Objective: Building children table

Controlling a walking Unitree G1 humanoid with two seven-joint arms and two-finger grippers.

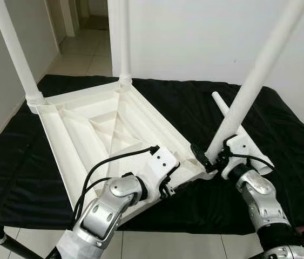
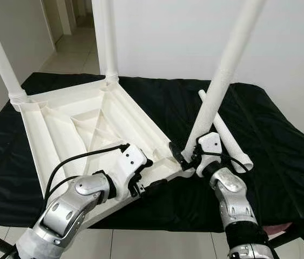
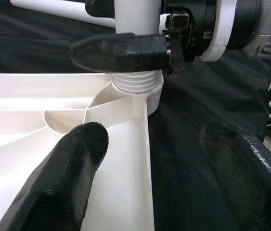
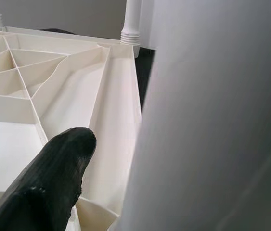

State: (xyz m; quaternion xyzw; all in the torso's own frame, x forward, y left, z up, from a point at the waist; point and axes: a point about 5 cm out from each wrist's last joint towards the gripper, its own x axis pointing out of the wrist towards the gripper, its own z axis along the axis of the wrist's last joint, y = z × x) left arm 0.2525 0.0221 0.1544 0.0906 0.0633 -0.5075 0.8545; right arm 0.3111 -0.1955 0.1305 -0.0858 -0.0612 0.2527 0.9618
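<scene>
Two legs [image 1: 17,54] are seen upright at the far corners of the upturned tabletop [image 1: 103,129] on a black cloth [image 1: 281,135], white walls behind; a loose leg [image 1: 238,132] lies beside it. Left wrist view: the left gripper [image 3: 149,159], spread wide, straddles the rim. Right wrist view: the right gripper [image 2: 187,156] is open around a tilted third leg [image 4: 212,120] at the near corner socket [image 3: 137,89].

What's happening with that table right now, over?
Right gripper open around third leg at corner socket. Left gripper open, straddling tabletop edge. Spare leg on cloth.
</scene>
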